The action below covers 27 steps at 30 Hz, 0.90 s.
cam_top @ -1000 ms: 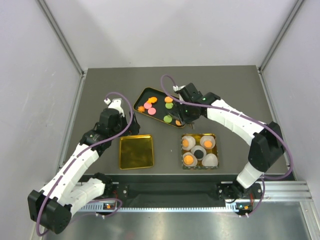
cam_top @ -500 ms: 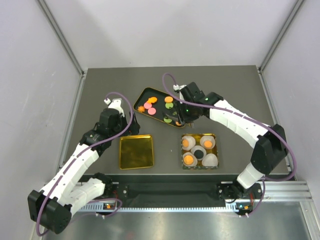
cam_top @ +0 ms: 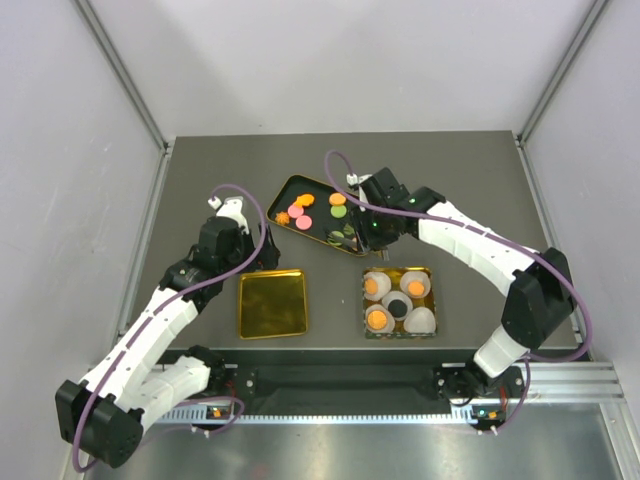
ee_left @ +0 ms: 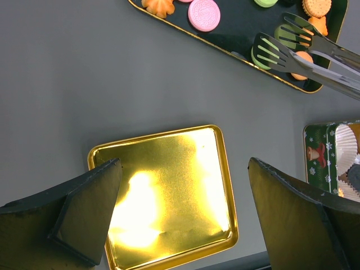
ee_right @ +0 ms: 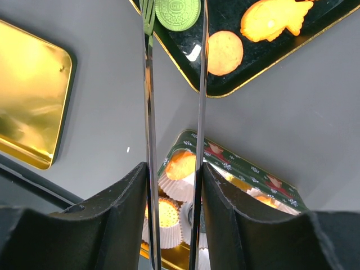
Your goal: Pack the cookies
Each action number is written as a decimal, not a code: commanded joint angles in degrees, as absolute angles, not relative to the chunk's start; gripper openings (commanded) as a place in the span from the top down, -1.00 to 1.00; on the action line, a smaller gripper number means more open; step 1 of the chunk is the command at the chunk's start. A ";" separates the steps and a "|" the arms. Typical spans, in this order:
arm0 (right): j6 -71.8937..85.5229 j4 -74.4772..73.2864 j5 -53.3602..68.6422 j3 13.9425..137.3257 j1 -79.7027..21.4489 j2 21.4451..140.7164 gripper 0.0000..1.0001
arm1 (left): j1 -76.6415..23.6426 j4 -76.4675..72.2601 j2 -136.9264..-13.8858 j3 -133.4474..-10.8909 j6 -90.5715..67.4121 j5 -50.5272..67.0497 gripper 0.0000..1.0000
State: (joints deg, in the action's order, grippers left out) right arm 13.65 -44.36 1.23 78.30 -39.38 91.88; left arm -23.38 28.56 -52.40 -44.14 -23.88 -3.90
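The cookies lie on a black tray (cam_top: 318, 190): orange (cam_top: 305, 200), pink (cam_top: 296, 210) and green (cam_top: 339, 211) pieces. My right gripper (cam_top: 377, 230) (ee_right: 173, 174) is shut on metal tongs (ee_right: 147, 101). The tong tips stand slightly apart on either side of a green cookie (ee_right: 178, 12) (ee_left: 263, 56) near the tray's front edge. I cannot tell whether they pinch it. A round orange cookie (ee_right: 225, 52) and a fish-shaped one (ee_right: 275, 18) lie just right of the tips. My left gripper (cam_top: 262, 256) (ee_left: 184, 169) hangs wide open and empty over the gold lid (ee_left: 163, 191).
A green tin (cam_top: 399, 272) (ee_right: 253, 171) with white paper cups (cam_top: 420, 318), some with orange or black cookies in them, stands at the front right. The empty gold lid (cam_top: 272, 303) lies to its left. Grey walls enclose the table.
The right arm has shifted slightly, bringing the tong tips around the green cookie at the tray's near edge. The left arm has not moved.
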 commanded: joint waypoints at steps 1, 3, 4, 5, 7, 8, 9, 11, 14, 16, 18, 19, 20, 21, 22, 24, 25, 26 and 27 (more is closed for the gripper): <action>13.89 -43.07 2.20 78.40 -39.81 89.74 0.17 | -23.20 26.54 -52.38 -45.18 -23.47 -4.13 -0.98; 13.97 -42.80 2.29 78.40 -39.90 89.82 0.17 | -23.20 26.54 -52.29 -45.26 -23.47 -4.13 -0.98; 13.97 -42.80 2.20 78.49 -39.82 89.91 0.17 | -23.20 26.54 -52.38 -45.26 -23.47 -4.13 -0.98; 13.89 -42.89 2.20 78.57 -39.90 89.91 0.16 | -23.20 26.54 -52.38 -45.18 -23.55 -4.13 -0.98; 13.54 -43.15 1.94 78.57 -39.90 90.09 0.16 | -23.20 26.46 -52.29 -45.18 -23.55 -4.04 -0.98; 13.54 -43.15 1.85 78.57 -39.90 90.09 0.17 | -23.20 26.54 -52.38 -45.26 -23.47 -4.13 -0.98; 13.27 -43.42 1.58 78.57 -39.90 90.09 0.17 | -23.20 26.46 -52.30 -45.18 -23.47 -4.13 -0.98; 13.01 -43.86 0.79 78.49 -39.81 90.00 0.16 | -23.20 26.54 -52.29 -45.18 -23.47 -4.13 -0.98; 12.48 -44.47 0.18 78.40 -39.55 90.00 0.17 | -23.20 26.46 -52.21 -45.18 -23.55 -4.13 -0.98; 12.22 -44.65 0.26 78.22 -39.20 89.91 0.17 | -23.20 26.54 -52.12 -45.18 -23.55 -4.13 -0.97; 11.95 -45.00 0.18 78.22 -38.94 90.00 0.17 | -23.20 26.46 -52.12 -45.18 -23.55 -4.13 -0.98; 11.78 -45.09 0.18 78.31 -38.67 90.09 0.18 | -23.20 26.54 -52.03 -45.09 -23.55 -4.13 -0.98; 11.86 -45.17 0.18 78.31 -38.58 90.09 0.18 | -23.20 26.54 -52.03 -45.09 -23.55 -4.13 -0.98; 11.60 -45.18 0.18 78.31 -38.41 90.17 0.19 | -23.20 26.54 -52.12 -45.09 -23.55 -4.13 -0.98; 11.51 -45.26 0.26 78.40 -38.32 90.18 0.19 | -23.20 26.54 -52.03 -45.17 -23.55 -4.22 -0.98; 11.34 -45.44 -1.30 78.49 -37.97 90.26 0.19 | -23.20 26.46 -51.94 -45.09 -23.55 -4.22 -0.98; 11.42 -45.61 -1.58 78.57 -37.88 90.35 0.19 | -23.20 26.46 -51.94 -45.17 -23.55 -4.22 -0.98; 11.34 -45.70 -1.76 78.57 -37.71 90.26 0.19 | -23.20 26.54 -51.94 -45.18 -23.55 -4.22 -0.98; 11.42 -45.62 -1.76 78.66 -37.62 90.18 0.19 | -23.20 26.54 -51.94 -45.18 -23.55 -4.22 -0.98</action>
